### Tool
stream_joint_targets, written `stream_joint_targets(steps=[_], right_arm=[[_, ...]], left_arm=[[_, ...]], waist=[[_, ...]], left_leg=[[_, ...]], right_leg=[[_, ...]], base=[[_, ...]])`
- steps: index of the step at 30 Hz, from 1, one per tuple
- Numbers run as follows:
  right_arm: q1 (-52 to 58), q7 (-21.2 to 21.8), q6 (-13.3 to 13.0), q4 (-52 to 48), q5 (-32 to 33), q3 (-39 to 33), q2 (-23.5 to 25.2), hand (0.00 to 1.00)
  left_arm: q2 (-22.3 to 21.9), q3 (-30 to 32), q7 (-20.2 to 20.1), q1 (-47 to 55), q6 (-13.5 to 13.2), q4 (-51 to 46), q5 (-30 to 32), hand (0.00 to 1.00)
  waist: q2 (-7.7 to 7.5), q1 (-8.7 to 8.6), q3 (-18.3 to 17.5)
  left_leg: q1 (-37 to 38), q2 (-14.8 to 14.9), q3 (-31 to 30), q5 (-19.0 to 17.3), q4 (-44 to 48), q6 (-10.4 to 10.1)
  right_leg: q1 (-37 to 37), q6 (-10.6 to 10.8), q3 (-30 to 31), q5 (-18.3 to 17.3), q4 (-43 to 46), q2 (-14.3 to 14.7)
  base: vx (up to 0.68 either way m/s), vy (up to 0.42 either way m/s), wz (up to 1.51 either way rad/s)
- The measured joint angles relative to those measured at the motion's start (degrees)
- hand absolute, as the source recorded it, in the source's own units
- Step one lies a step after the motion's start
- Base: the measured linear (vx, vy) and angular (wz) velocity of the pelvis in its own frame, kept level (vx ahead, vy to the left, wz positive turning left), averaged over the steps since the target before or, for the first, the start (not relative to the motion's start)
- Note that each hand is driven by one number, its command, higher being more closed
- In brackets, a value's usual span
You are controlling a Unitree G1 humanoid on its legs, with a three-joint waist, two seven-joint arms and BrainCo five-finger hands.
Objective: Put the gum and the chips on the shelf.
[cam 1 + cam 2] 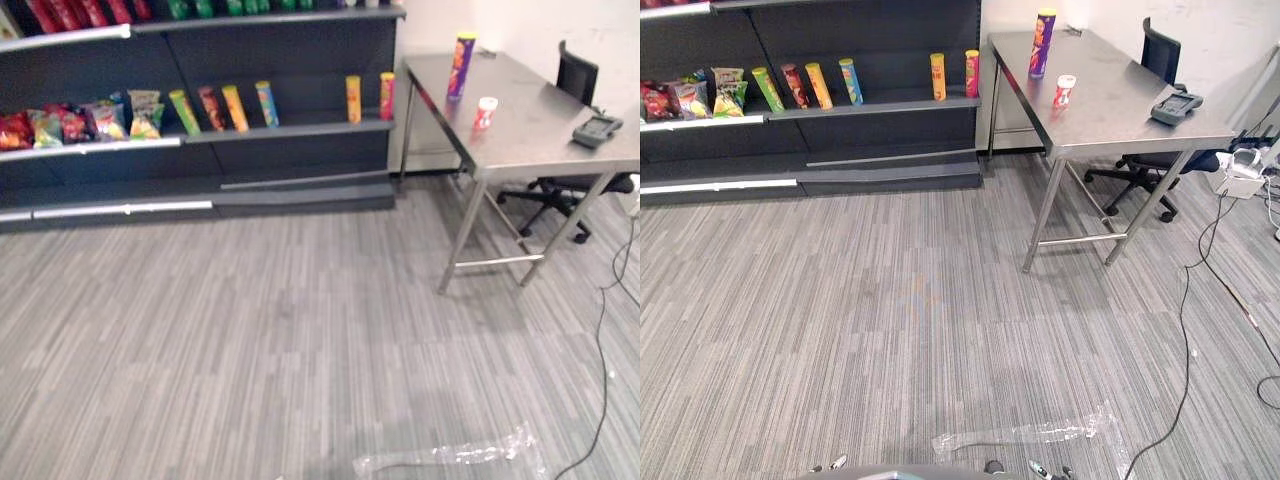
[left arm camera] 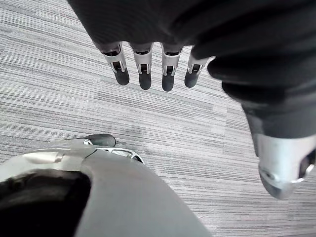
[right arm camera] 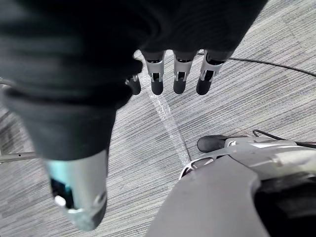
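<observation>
Standing on grey steel table: tall purple chips can, small red-white gum tub. Dark shelf unit alongside, grey striped carpet below. Left hand, right hand: fingers straight, empty.

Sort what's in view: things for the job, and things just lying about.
For the job: purple chips can and small red-and-white gum tub, both on the steel table; the dark shelf.
Lying about: black handheld device on the table; office chair; clear plastic sheet on the floor.
</observation>
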Motion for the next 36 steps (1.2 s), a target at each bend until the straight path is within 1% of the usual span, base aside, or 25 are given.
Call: stream_joint_targets(steps=[2, 3, 4, 7, 12, 15, 19, 21, 30, 33, 36], right_arm=[[-0.7, 0.0, 0.0, 0.0, -0.3, -0.4, 0.2, 0.00], [-1.2, 0.0, 0.0, 0.0, -0.3, -1.5, 0.4, 0.00], [-1.6, 0.0, 0.0, 0.0, -0.3, -2.2, 0.6, 0.00], [-2.2, 0.0, 0.0, 0.0, -0.3, -2.2, 0.7, 0.00], [-3.1, 0.2, 0.0, 0.0, -0.2, -2.5, 0.7, 0.00], [-3.6, 0.6, 0.0, 0.0, -0.2, -2.5, 0.7, 0.00], [-3.6, 0.8, 0.1, 0.1, 0.4, -3.4, 1.0, 0.00], [-3.6, 0.8, 0.1, 0.1, 0.3, -4.3, 1.2, 0.00], [-3.6, 0.0, 0.0, 0.1, 0.2, -4.2, 1.4, 0.00], [-3.6, -0.3, 0.0, 0.2, 0.2, -4.2, 1.6, 0.00], [-3.6, -0.2, 0.0, 0.2, 0.2, -4.2, 1.8, 0.00]], left_arm=[[0.1, 0.1, 0.0, -0.4, -0.2, 0.0, 0.0, 0.00], [0.1, 0.1, 0.0, -0.4, -0.4, 0.0, 0.0, 0.00], [0.1, 0.1, 0.0, -0.4, -0.5, 0.0, 0.0, 0.00], [0.3, 0.1, 0.0, -0.6, -0.8, 0.0, 0.0, 0.00], [0.3, 0.1, 0.0, -0.9, -1.2, 0.0, -0.3, 0.00], [0.2, 0.1, 0.0, -0.9, -1.2, 0.1, -2.0, 0.00], [0.2, 0.1, -0.1, -0.9, -1.2, 0.3, -2.1, 0.00], [0.2, 0.1, -0.1, -0.9, -1.2, 0.3, -2.1, 0.00], [0.3, 0.0, -0.1, -0.9, -1.2, 0.4, -2.1, 0.00], [0.6, 0.0, -0.1, -0.9, -1.2, 0.4, -2.1, 0.00], [1.0, 0.0, -0.1, -1.0, -1.1, 0.4, -2.1, 0.00]], waist=[[-0.34, 0.08, 0.5], [-0.14, 0.07, 0.6], [-0.31, 0.06, 0.7], [-0.46, 0.11, 1.7], [-0.49, 0.22, 2.4], [-0.48, 0.30, 2.6], [-0.69, 0.30, 2.8], [-0.94, 0.30, 3.0], [-1.19, 0.33, 2.9], [-1.40, 0.32, 2.7], [-1.96, 0.31, 2.5]], left_leg=[[0.4, 0.0, 0.9, -0.3, -0.1, -0.6], [0.6, 0.0, 1.2, -0.4, -0.1, -0.9], [0.7, 0.0, 1.4, -0.6, -0.1, -1.2], [1.5, -0.1, 1.5, -0.7, -0.2, -1.3], [1.5, 0.0, 2.0, -0.7, -0.2, -1.3], [1.4, 0.1, 2.7, -0.7, -0.3, -1.3], [1.4, 0.1, 2.9, -0.3, -0.6, -0.9], [1.4, 0.0, 2.9, 0.0, -1.1, -0.4], [1.4, 0.0, 2.9, 0.2, -1.3, -0.2], [1.5, -0.1, 2.8, 0.2, -1.6, -0.2], [1.5, -0.2, 2.6, 0.2, -1.9, -0.2]], right_leg=[[0.1, 0.5, 0.0, 0.2, 0.0, 0.0], [0.1, 1.0, 0.0, 0.4, 0.0, 0.0], [0.1, 1.1, 0.0, 0.5, 0.0, -0.1], [0.8, 1.9, -0.1, 0.7, -0.2, -0.2], [0.6, 1.9, -0.1, 0.7, -0.4, -0.1], [0.1, 1.9, -0.1, 0.7, -0.4, 0.1], [0.0, 1.8, -0.3, 0.7, -0.4, 0.1], [-0.1, 1.8, -0.5, 0.7, -0.5, 0.1], [-0.2, 1.8, -0.6, 0.7, -0.4, 0.1], [-0.2, 1.8, -0.8, 0.8, -0.4, 0.0], [-0.2, 1.8, -1.4, 0.8, -0.4, 0.0]], base=[[0.04, 0.019, -0.11], [0.03, 0.026, -0.14], [0.03, 0.026, -0.12], [0.00, 0.006, -0.03], [-0.05, -0.011, -0.03], [-0.07, -0.030, -0.10], [-0.07, -0.025, -0.02], [-0.04, -0.014, 0.03], [0.00, 0.001, 0.00], [0.00, 0.000, 0.00], [0.02, 0.009, 0.04]])
